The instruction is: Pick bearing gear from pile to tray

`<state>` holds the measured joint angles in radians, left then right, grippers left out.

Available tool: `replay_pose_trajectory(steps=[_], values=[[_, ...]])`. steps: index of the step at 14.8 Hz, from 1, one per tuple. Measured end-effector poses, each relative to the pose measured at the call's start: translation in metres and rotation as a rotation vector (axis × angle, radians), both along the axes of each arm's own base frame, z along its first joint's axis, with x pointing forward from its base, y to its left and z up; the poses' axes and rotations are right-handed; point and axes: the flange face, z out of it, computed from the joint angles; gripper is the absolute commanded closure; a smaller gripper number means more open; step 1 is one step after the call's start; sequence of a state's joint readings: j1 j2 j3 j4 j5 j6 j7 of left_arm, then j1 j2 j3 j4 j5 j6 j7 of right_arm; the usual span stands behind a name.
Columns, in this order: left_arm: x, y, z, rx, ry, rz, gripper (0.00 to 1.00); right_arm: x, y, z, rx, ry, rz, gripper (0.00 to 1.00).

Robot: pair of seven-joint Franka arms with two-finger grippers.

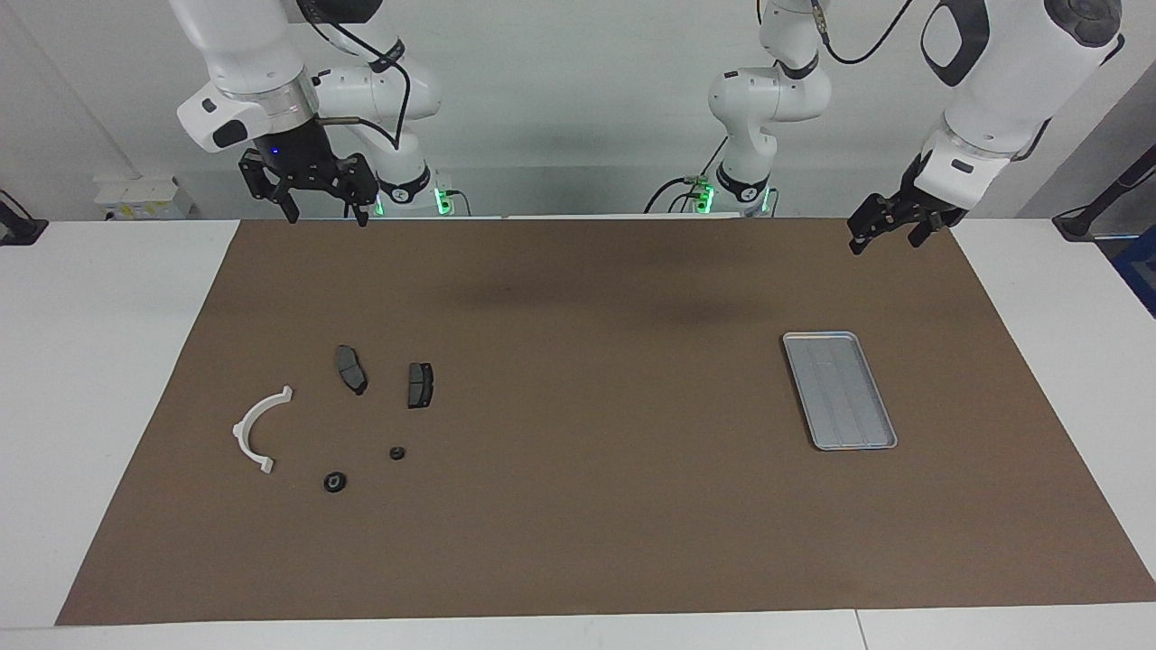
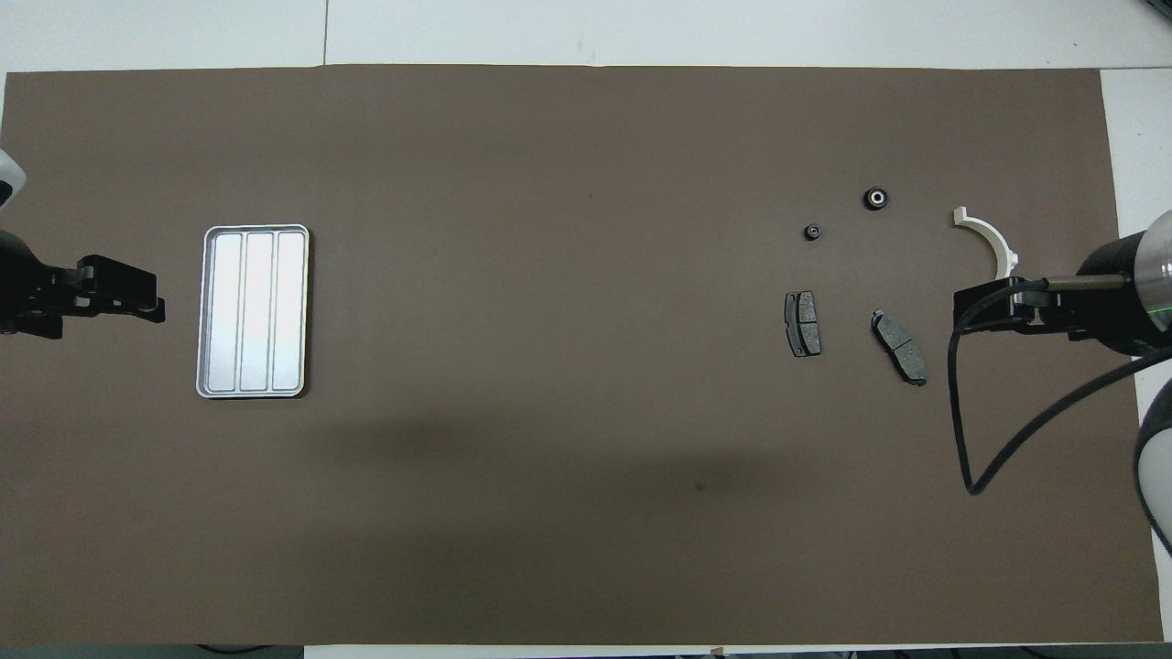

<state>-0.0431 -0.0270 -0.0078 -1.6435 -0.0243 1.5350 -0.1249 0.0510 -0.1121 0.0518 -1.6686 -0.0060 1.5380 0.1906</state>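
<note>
Both hands are spread and empty: the right hand (image 1: 321, 215) hangs well above the pile (image 1: 339, 420), the left hand (image 1: 890, 227) up near the tray (image 1: 838, 390). Overhead view hides part of the white bracket (image 2: 989, 240) under the right hand; facing view shows it whole.

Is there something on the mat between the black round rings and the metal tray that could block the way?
Nothing visible does. The two black rings lie in the pile at the right arm's end. The brown mat between them and the tray is bare. Both hands, right and left, hang open above opposite ends of the mat, touching nothing.
</note>
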Motion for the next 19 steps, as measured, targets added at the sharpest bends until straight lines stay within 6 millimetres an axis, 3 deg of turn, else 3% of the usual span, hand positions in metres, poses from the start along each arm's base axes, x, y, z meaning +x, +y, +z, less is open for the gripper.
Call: replay_pose_trajectory(steps=[4, 7, 11, 17, 19], values=[[0.000, 0.000, 0.000, 0.000, 0.000, 0.000, 0.00, 0.004, 0.000, -0.009, 0.002, -0.017, 0.000, 0.00], [0.000, 0.000, 0.000, 0.000, 0.000, 0.000, 0.00, 0.016, 0.001, -0.043, 0.005, -0.041, -0.001, 0.00], [0.000, 0.000, 0.000, 0.000, 0.000, 0.000, 0.00, 0.051, 0.003, -0.110, 0.013, -0.060, -0.082, 0.00], [0.000, 0.000, 0.000, 0.000, 0.000, 0.000, 0.00, 0.113, 0.025, -0.253, 0.027, -0.067, -0.215, 0.00], [0.000, 0.000, 0.000, 0.000, 0.000, 0.000, 0.00, 0.124, 0.027, -0.281, 0.032, -0.071, -0.255, 0.00]])
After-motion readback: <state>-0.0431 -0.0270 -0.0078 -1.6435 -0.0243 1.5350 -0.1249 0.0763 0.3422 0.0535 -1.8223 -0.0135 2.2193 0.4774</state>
